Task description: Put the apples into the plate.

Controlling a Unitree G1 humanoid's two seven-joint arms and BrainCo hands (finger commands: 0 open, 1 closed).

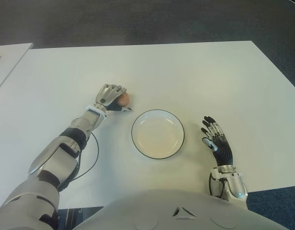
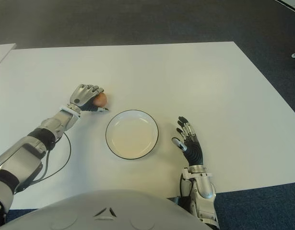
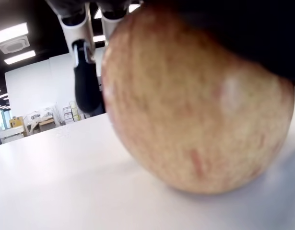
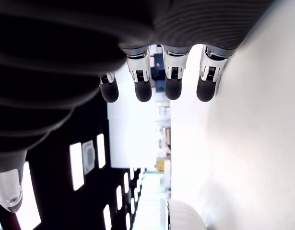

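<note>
A white table [image 1: 195, 76] stands on dark carpet [image 1: 137, 21], another table's [image 1: 8, 57] corner beside it

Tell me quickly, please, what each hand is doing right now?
Left hand: fingers curled over the apple, which sits on the table.
Right hand: open, holding nothing, right of the plate.

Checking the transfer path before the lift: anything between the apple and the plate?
Nothing visible. The left hand is closed over the apple, which sits on the table just off the plate's far-left rim. The plate is empty. The right hand shows open on the plate's other side.
</note>
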